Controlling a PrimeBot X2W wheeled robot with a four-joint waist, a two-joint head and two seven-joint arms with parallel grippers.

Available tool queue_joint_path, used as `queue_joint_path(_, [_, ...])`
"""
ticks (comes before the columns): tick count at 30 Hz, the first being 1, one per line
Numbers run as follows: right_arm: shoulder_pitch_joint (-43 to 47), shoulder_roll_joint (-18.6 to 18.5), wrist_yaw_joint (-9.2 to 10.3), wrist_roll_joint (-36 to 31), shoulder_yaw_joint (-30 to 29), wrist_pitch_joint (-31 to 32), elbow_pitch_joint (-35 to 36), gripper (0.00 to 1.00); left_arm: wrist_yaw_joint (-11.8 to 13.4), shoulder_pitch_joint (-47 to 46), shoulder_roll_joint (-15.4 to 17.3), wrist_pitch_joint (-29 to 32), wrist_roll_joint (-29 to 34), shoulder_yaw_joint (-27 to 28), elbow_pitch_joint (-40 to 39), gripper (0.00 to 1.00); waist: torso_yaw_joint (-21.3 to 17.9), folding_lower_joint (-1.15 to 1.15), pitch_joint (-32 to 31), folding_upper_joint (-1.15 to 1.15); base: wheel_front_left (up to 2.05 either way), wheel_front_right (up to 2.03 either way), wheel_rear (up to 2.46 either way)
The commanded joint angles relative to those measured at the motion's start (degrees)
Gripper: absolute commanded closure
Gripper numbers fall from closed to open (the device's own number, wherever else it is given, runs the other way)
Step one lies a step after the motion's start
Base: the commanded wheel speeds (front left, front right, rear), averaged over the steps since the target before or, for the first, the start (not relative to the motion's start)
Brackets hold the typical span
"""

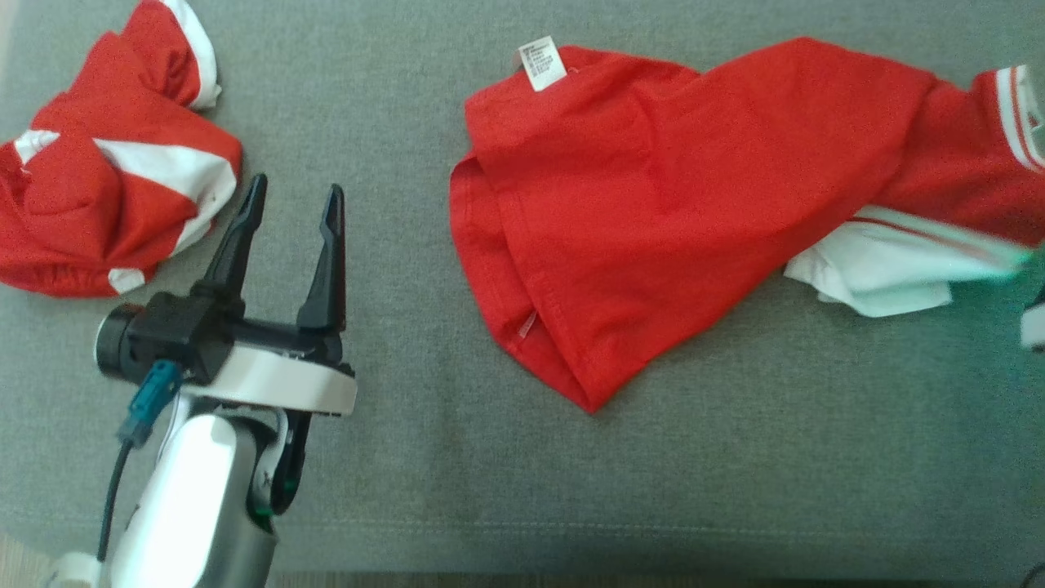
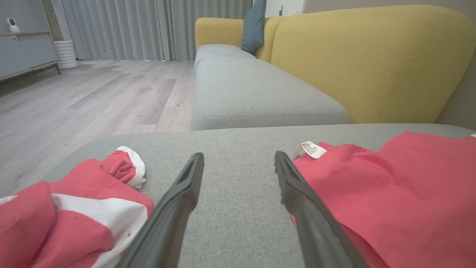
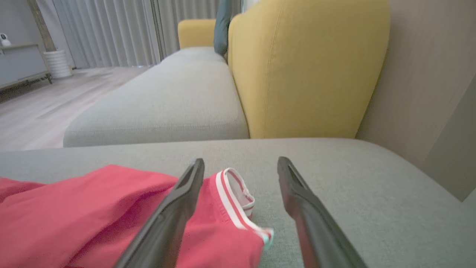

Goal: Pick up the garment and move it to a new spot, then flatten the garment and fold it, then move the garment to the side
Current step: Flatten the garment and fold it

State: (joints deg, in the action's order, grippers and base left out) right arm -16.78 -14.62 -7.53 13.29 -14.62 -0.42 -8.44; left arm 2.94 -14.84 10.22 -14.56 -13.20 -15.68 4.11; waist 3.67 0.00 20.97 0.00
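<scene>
The garment point(image 1: 653, 212), a red shirt with a white label and white striped trim, lies loosely spread and creased on the grey cushion point(image 1: 506, 474), right of centre. In the right wrist view my right gripper point(image 3: 241, 160) stands open over the garment's striped cuff point(image 3: 234, 201), its left finger above red cloth and its right finger above bare cushion. My left gripper point(image 1: 297, 186) is open and empty, hovering over bare cushion left of the garment. In the left wrist view the left gripper point(image 2: 239, 156) has the garment point(image 2: 390, 193) just to its right.
A second red-and-white garment point(image 1: 106, 188) lies crumpled at the far left, close to my left gripper's fingers. A yellow sofa back point(image 2: 372, 63) and another grey seat point(image 2: 253, 89) stand beyond the cushion. Wooden floor point(image 2: 93, 96) lies off the cushion's left side.
</scene>
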Motion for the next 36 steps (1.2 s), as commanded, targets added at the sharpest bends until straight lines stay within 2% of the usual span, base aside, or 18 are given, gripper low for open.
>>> queue_joint_path(1, [1.8,0.3,0.04,-1.2,0.4,-1.7,3.8,0.0,-0.4,-0.1,0.6,-0.4,0.3,2.5,-1.4,0.0,-0.4,0.0,-1.2,0.0,0.0,0.0,0.0])
queue_joint_path(8, [8.3,6.6,0.04,-5.6,6.1,-3.6,14.9,0.0,-0.2,2.0,0.5,-0.4,0.5,2.6,-0.8,0.0,-1.3,0.0,-5.2,0.0,0.0,0.0,0.0])
queue_joint_path(14, [13.0,9.6,0.04,-5.7,12.4,-2.1,19.0,0.0,-0.1,4.1,0.8,-0.4,0.3,2.3,-0.3,0.0,-1.6,0.0,-8.4,0.0,0.0,0.0,0.0])
queue_joint_path(29, [15.4,11.0,0.04,-5.3,13.7,-1.0,20.8,0.0,0.9,5.9,1.3,0.3,-0.1,1.8,-1.5,0.0,-1.4,0.0,-9.4,0.0,0.0,0.0,0.0])
queue_joint_path(36, [15.4,11.1,0.04,-5.3,13.7,-0.7,21.2,0.0,-2.2,4.1,-0.3,2.9,-0.6,-2.8,-1.5,0.0,-1.3,0.0,-8.0,0.0,0.0,0.0,0.0])
